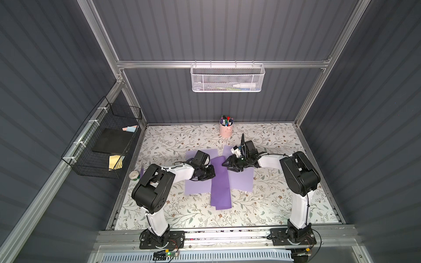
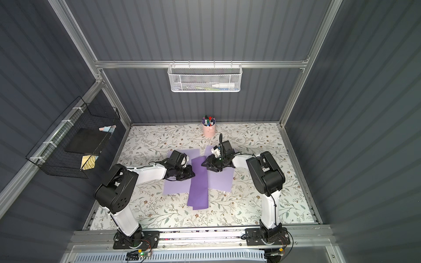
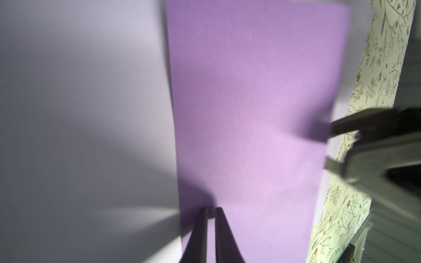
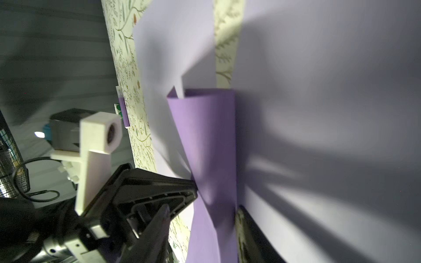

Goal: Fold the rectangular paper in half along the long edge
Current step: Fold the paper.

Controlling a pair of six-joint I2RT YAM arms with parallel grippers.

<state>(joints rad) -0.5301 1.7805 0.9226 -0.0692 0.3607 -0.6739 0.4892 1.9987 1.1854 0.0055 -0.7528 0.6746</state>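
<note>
The rectangular paper (image 1: 221, 189) (image 2: 198, 191) is dark purple and lies doubled over into a long narrow strip mid-table, across two pale lavender sheets (image 1: 198, 186). In the right wrist view the paper (image 4: 205, 127) bows up and its far end stands open in a loose curl. My left gripper (image 1: 214, 174) (image 3: 213, 210) is shut, its tips resting on the paper (image 3: 250, 102) just inside its left long edge. My right gripper (image 1: 225, 164) (image 4: 202, 207) is open and straddles the opposite long edge, with the paper between its spread fingers.
A pink cup of pens (image 1: 226, 129) stands at the back centre. A tape roll (image 1: 134, 175) lies at the left table edge. A black wire basket (image 1: 102, 141) hangs on the left wall and a white mesh basket (image 1: 227, 78) on the back wall.
</note>
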